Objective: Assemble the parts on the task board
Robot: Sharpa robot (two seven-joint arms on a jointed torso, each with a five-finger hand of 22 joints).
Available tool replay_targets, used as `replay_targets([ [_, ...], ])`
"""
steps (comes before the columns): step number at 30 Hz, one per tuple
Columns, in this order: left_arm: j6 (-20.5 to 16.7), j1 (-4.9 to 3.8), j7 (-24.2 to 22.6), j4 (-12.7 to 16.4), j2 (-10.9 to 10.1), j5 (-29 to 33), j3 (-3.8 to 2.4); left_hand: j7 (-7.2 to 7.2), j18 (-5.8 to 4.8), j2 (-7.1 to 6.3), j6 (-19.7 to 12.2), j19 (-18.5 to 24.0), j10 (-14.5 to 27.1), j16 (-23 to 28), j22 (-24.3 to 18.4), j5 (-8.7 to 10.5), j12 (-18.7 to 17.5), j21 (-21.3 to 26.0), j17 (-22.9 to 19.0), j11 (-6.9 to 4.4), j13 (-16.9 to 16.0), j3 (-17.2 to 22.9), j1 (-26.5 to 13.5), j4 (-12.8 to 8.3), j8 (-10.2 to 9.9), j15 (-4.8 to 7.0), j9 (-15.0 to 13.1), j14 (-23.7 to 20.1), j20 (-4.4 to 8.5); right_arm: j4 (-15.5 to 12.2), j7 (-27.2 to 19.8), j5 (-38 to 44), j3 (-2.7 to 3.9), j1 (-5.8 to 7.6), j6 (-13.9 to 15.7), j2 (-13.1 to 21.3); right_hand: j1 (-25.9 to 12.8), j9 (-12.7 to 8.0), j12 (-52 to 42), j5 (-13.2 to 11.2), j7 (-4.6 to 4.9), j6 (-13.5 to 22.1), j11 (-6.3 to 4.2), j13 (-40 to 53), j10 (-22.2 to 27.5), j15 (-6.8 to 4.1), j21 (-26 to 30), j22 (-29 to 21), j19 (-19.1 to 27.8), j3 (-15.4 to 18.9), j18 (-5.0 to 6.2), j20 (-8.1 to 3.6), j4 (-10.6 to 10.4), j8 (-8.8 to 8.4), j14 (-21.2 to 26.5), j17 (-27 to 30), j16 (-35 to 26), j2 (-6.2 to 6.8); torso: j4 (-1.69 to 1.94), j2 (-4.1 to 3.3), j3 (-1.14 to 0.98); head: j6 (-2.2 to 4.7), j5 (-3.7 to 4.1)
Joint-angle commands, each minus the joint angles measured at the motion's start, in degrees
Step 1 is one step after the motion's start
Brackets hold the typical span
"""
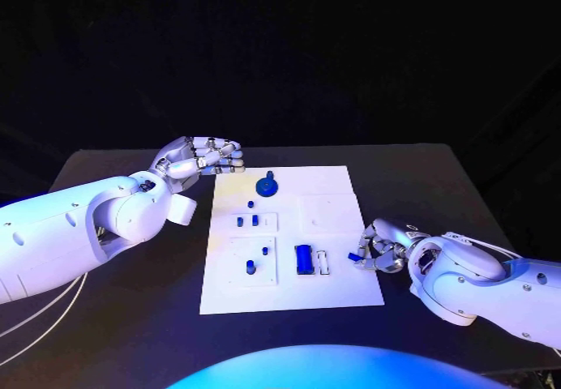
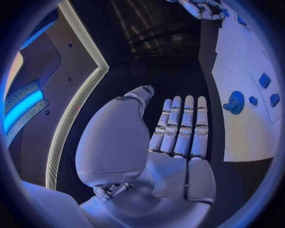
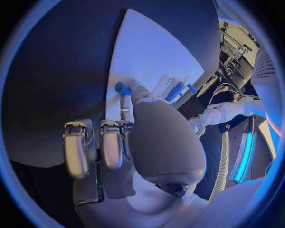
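The white task board (image 1: 293, 288) lies mid-table. A round blue part (image 1: 267, 188) sits near its far edge, small blue pegs (image 1: 246, 220) stand closer in, and a long blue block (image 1: 304, 259) lies nearer me. My right hand (image 1: 376, 247) hovers high over the board's right edge and pinches a small blue part (image 3: 123, 88) between thumb and finger. My left hand (image 1: 205, 156) hovers off the board's far left corner, holding nothing. Its fingers (image 2: 181, 126) lie straight side by side. The round blue part (image 2: 236, 102) is beyond them.
Raised white squares (image 1: 324, 212) mark stations on the board. A pale slim piece (image 1: 322, 261) lies beside the long block. Black table (image 1: 129, 308) surrounds the board on all sides. The right hand (image 2: 202, 9) shows far across the board (image 2: 237, 57).
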State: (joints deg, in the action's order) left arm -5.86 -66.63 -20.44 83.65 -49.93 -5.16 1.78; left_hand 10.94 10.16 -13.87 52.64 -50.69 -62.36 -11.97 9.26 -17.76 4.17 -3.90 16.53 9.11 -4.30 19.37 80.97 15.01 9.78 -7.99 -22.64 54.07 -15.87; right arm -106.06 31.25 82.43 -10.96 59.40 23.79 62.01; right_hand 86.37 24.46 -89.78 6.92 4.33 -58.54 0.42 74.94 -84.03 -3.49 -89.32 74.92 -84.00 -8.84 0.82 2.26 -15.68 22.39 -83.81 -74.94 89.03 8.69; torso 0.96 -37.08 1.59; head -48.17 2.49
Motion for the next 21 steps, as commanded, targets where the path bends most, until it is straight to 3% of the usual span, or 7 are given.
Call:
replay_targets([
  [1,0.83,0.03,-0.45,0.17,0.03,0.27,-0.04,0.14,0.35,0.43,-0.06,-0.07,-0.27,0.33,-0.07,0.11,-0.2,0.07,0.05,0.03,-0.07,-0.46,0.12,-0.03,-0.31,0.11,0.07,0.37,-0.02,0.41,3.55,2.19,-0.68,-0.8,-3.3,-0.15,0.26,-1.99,-0.22,0.16,0.06,-0.58,-0.36,15.06,-5.97,-0.19,-0.23,14.96,-5.89,-0.57,-0.73,0.06,-0.3,-0.07,-5.7,-12.82,0.25,-0.11,0.01,0.01,-0.04,0.08,-0.1],
  [5,0.64,0.03,-0.51,0.15,0.04,0.26,-0.04,0.13,0.33,0.48,-0.03,-0.04,-0.29,0.36,-0.11,0.1,-0.19,0.08,0.07,0.02,-0.08,-0.47,0.19,-0.03,-0.3,0.12,0.08,0.38,-0.03,-0.18,3.73,-0.87,-0.65,-0.49,-2.04,0.05,-0.93,-2.09,-0.22,0.14,-0.02,-0.91,-0.39,15.06,-5.97,-0.18,-0.68,15.08,-6.0,-1.12,-0.82,0.08,-0.82,-0.1,-5.79,-13.24,0.38,-0.1,-0.11,0.05,-0.02,-0.02,-0.21],
  [15,0.51,0.03,-0.53,0.09,0.18,0.25,-0.04,0.09,0.32,0.76,0.11,0.05,-0.38,0.49,-0.29,0.03,-0.16,0.13,0.16,-0.04,-0.1,-0.45,0.75,-0.08,-0.27,0.14,0.09,0.46,-0.05,-2.97,2.56,-10.45,-0.6,3.21,1.29,0.48,-1.42,-2.12,-0.22,0.15,-0.26,-1.27,-0.58,15.06,-5.97,-0.31,-0.68,15.08,-6.0,-1.9,-0.82,0.01,-0.68,-0.04,-5.91,-13.76,0.55,-0.41,-0.05,0.0,0.03,-0.02,-0.01],
  [21,0.58,0.02,-0.53,0.08,0.25,0.27,-0.04,0.07,0.32,0.87,0.13,0.06,-0.39,0.56,-0.36,0.01,-0.16,0.14,0.2,-0.05,-0.1,-0.42,0.99,-0.11,-0.28,0.15,0.11,0.48,-0.05,-3.54,2.28,-16.58,-0.59,4.24,2.24,-0.47,-2.46,-2.17,-0.22,0.07,-0.29,-1.39,-0.64,15.06,-5.97,-0.39,-0.68,15.08,-6.0,-2.3,-0.82,-0.08,-0.83,-0.1,-5.91,-13.77,0.55,-0.38,-0.06,0.02,0.03,-0.26,-0.16],
])
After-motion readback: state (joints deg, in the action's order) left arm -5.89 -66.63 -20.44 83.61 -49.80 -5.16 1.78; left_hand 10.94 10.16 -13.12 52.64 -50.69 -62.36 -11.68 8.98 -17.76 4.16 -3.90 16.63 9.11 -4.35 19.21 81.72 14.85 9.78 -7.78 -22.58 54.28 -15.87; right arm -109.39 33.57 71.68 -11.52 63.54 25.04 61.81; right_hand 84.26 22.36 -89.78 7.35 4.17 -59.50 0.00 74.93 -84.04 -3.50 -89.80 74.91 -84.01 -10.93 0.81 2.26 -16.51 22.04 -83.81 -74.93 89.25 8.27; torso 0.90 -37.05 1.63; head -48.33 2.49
